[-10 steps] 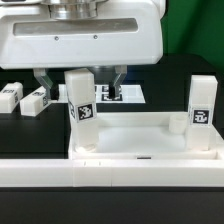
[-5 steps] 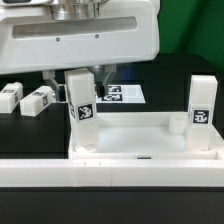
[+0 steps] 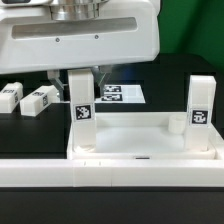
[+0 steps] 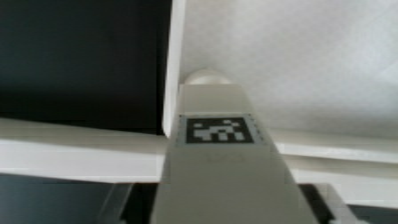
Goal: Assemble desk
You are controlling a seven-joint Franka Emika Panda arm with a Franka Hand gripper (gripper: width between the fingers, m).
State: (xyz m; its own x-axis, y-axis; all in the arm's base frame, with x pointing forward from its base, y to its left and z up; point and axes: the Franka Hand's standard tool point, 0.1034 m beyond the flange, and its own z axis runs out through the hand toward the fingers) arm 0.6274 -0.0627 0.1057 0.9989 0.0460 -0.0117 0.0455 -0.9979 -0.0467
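The desk panel (image 3: pixel 140 135) lies flat and white with a raised rim. One tag-marked leg (image 3: pixel 82 108) stands upright in its corner on the exterior view's left, and a second leg (image 3: pixel 202 105) stands in the corner on the right. My gripper (image 3: pixel 83 78) reaches down over the left leg, a finger on each side of its top, shut on it. In the wrist view the leg (image 4: pixel 221 150) fills the space between my fingers (image 4: pixel 143 200), over the panel's rim (image 4: pixel 71 140). Two loose legs (image 3: pixel 10 96) (image 3: pixel 38 100) lie on the table.
The marker board (image 3: pixel 118 95) lies behind the panel. The long white L-shaped border rail (image 3: pixel 110 178) runs along the front, against the panel's near edge. The arm's large white hand body (image 3: pixel 80 35) hides the back of the table.
The fingers stood wide apart on both sides of the left leg one second ago. They have since closed in on its top. The leg has turned and straightened a little, and the panel has hardly moved.
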